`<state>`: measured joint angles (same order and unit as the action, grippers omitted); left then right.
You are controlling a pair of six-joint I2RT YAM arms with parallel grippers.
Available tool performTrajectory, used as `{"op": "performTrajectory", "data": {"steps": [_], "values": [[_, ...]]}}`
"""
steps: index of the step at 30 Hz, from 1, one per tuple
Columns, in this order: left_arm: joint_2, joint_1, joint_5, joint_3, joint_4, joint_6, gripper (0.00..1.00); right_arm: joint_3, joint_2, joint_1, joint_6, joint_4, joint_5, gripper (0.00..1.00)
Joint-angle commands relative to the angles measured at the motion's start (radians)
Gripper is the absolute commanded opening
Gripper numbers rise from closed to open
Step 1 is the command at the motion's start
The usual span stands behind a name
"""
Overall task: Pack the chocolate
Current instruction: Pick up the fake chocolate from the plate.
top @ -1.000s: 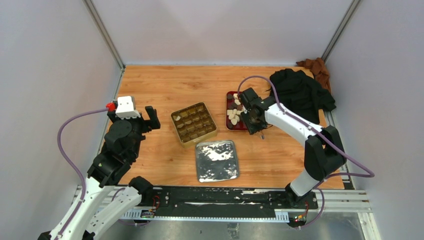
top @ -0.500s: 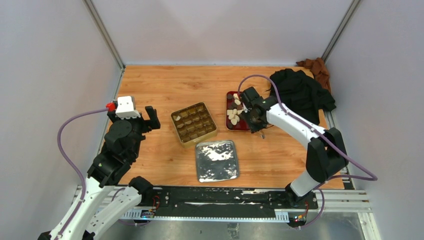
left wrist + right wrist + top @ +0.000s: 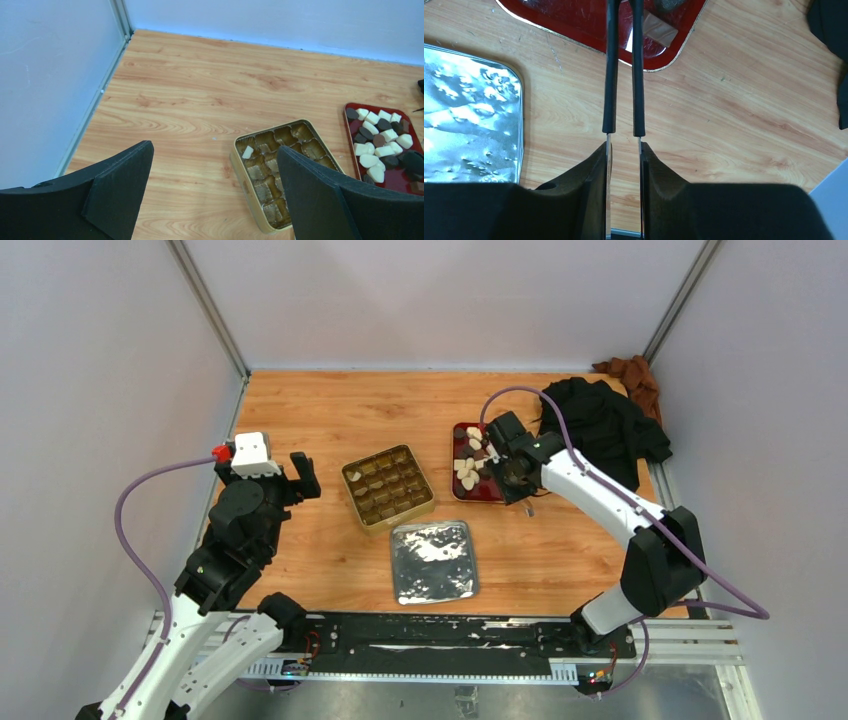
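Packing barely begun: one white piece (image 3: 247,152) sits in the gold tin (image 3: 285,136); remaining chocolate (image 3: 375,150) lies in the red tray (image 3: 569,22) right of it. Right claw (image 3: 624,150) nipped on tweezers (image 3: 639,75), tips over tray; left claw (image 3: 215,190) wide, empty.

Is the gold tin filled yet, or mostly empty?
Mostly empty: the gold tin holds one white chocolate in a corner compartment; the other visible cups look bare.

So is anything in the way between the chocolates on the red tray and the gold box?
No, nothing I can see. Only bare wooden table lies between the red tray with the chocolates and the gold box. The silver tray sits nearer the arms, off that path.
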<state>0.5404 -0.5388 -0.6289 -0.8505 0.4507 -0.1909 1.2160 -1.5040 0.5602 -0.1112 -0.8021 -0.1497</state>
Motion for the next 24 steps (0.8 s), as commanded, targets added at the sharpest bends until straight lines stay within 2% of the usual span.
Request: {"op": "performTrajectory", "data": {"steps": [1,24], "values": [[-0.006,0.005,-0.008,0.010,-0.018,-0.002,1.00,0.003,0.004,-0.015,0.012,-0.033,-0.012,0.32],[0.000,0.005,-0.008,0.010,-0.018,-0.001,1.00,0.043,-0.098,-0.025,0.032,-0.002,0.025,0.38]]}}
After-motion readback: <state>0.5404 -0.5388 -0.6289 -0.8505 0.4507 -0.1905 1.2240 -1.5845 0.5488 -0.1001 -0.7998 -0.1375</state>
